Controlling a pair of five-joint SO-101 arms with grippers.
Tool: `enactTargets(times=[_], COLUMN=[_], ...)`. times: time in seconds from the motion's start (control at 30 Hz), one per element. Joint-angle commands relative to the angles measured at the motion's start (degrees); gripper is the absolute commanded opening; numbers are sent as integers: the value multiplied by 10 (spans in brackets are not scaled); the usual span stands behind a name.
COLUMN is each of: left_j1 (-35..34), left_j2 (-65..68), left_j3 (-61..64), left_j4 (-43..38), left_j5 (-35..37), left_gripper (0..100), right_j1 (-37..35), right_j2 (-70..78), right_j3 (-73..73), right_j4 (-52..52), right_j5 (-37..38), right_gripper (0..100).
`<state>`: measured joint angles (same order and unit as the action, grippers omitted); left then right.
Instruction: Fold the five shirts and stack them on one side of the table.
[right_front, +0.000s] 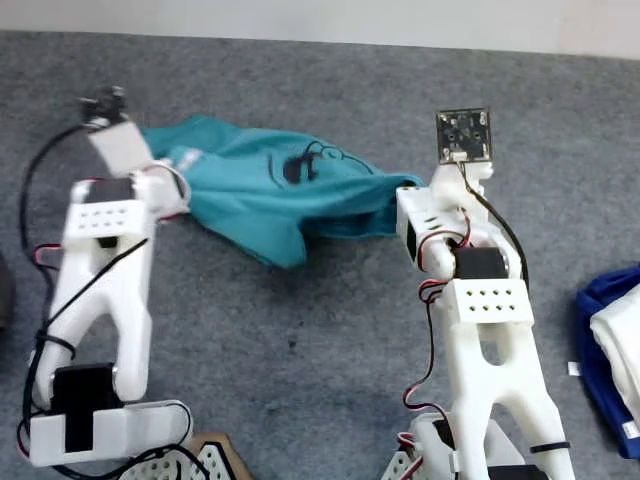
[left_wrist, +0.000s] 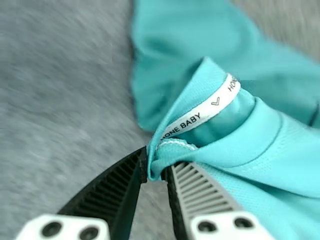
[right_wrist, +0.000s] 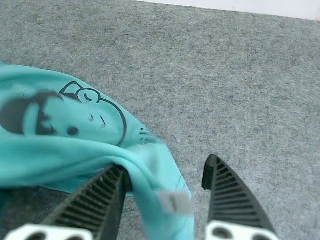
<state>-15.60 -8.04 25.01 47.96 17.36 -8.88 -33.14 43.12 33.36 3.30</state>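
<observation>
Left gripper (left_wrist: 156, 162) clamped on collar edge of teal shirt (right_front: 270, 190) | right gripper (right_wrist: 167, 172) spread apart, shirt hem lying between | grey table (right_front: 300, 330) | shirt bunched, spanning both arms, far side | blue cloth (right_front: 592, 310) at right edge

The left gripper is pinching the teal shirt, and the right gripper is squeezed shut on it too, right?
Not quite. The left gripper does pinch the teal shirt, but the right gripper is open, with the shirt's edge lying against one finger. The right wrist view shows it.
</observation>
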Motion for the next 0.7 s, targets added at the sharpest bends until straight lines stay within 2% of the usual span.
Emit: enactTargets(times=[0.0,0.27,0.33,0.5,0.67], left_j1=[-52,-128,-126,-92,-71], left_j2=[-2,2,3,4,4], left_j3=[-58,-162,-165,-120,-73], left_j4=[1,87,95,95,93], left_j5=[6,5,1,-73,-77], left_gripper=[66,66,66,66,66], right_j1=[0,0,0,-7,-83], right_j2=[-20,-20,-20,-20,-20], right_j3=[-2,-2,-2,-1,-1], right_j4=[-12,-12,-12,0,83], right_j5=[7,7,7,8,9], right_gripper=[224,224,224,224,224])
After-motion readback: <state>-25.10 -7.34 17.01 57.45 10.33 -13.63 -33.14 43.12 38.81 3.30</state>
